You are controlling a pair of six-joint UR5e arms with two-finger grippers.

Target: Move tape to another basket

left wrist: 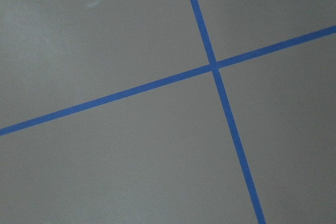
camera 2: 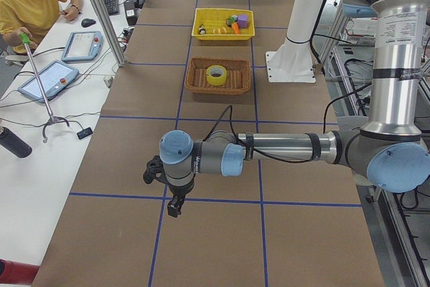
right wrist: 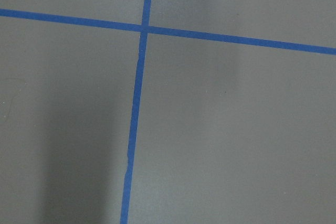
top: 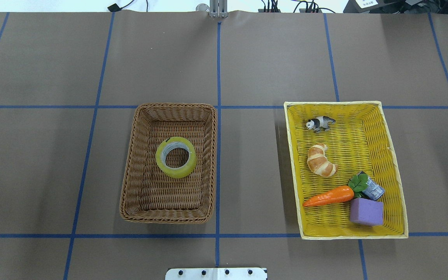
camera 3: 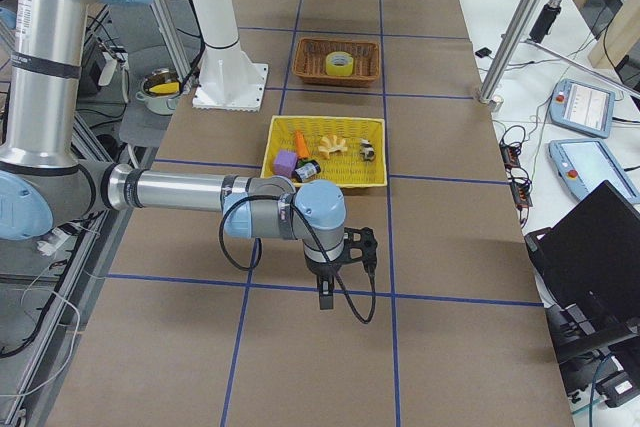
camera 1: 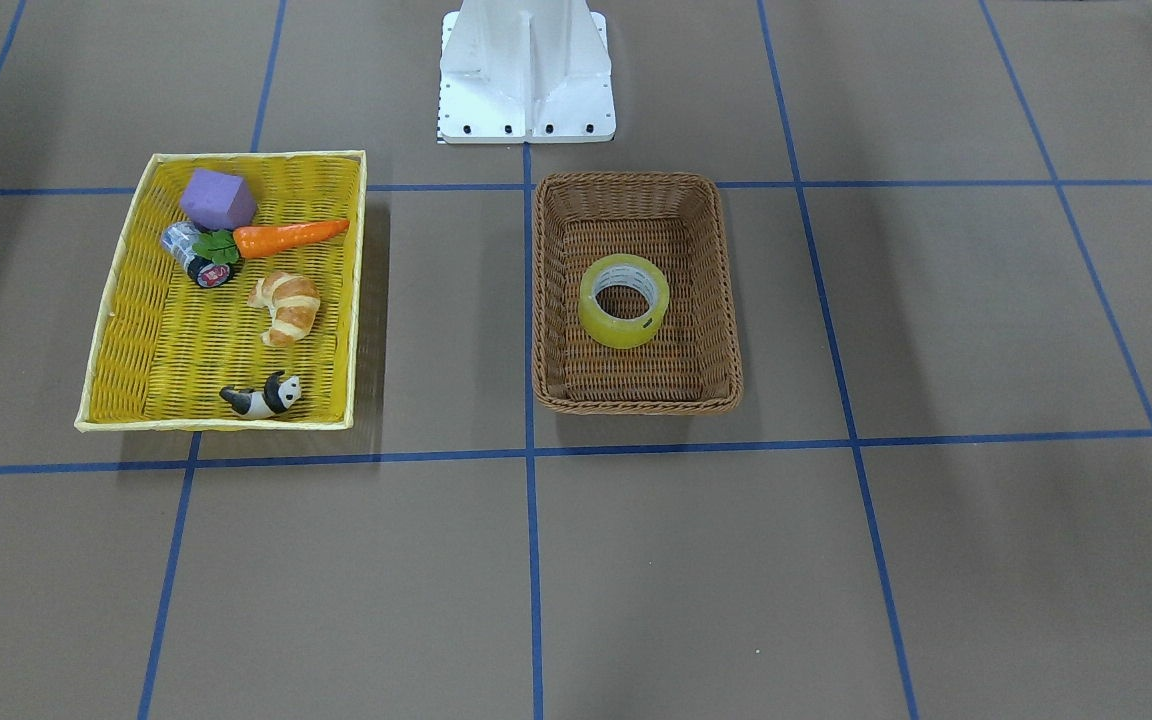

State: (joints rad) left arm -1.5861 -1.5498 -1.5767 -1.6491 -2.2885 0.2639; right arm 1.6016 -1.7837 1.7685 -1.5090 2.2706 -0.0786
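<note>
The tape [camera 1: 626, 332], a yellow translucent roll with a white core, lies flat in the middle of the brown wicker basket [camera 1: 556, 290]. Both also show in the overhead view, tape [top: 177, 172] and basket [top: 134, 163]. The yellow woven basket [camera 1: 166, 350] stands beside it, a gap of table between them. My left gripper [camera 2: 173, 210] and right gripper [camera 3: 325, 297] hang over bare table far from both baskets. They show only in the side views, so I cannot tell whether they are open or shut. Both wrist views show only brown table and blue lines.
The yellow basket [top: 364, 136] holds a purple block [top: 366, 212], a carrot [top: 327, 196], a croissant [top: 321, 160], a panda figure [top: 319, 123] and a small black-ended cylinder [camera 1: 198, 258]. The white robot base [camera 1: 526, 70] stands behind the baskets. An operator [camera 2: 27, 5] sits at a side table.
</note>
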